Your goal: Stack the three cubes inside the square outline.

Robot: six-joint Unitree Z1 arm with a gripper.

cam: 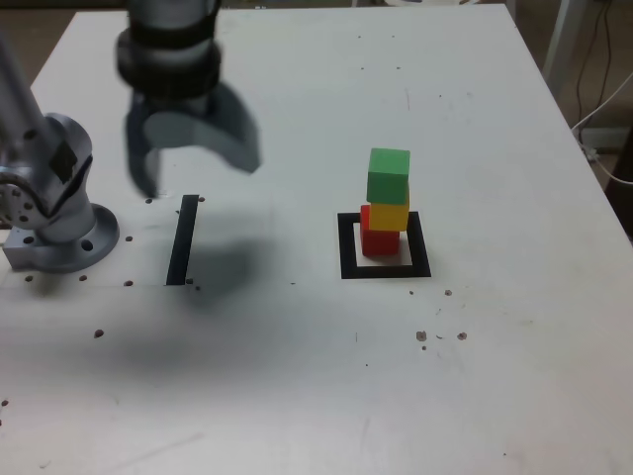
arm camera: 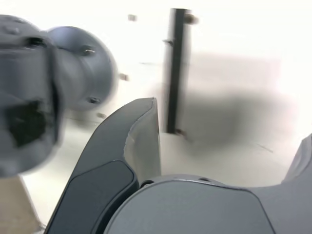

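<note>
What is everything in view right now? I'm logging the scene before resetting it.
green cube: one, green, top of the stack.
yellow cube: one, yellow, middle of the stack.
red cube: one, red, bottom, inside the outline.
square outline: one, black, right of centre in the exterior view.
black strip: one, black, on the table left of the outline.
table: one, white, speckled.
cables: a few, white and dark, beyond the table's right edge.
arm base: one, grey, exterior view's left.
tool: one, grey, open, empty, above the strip.
</note>
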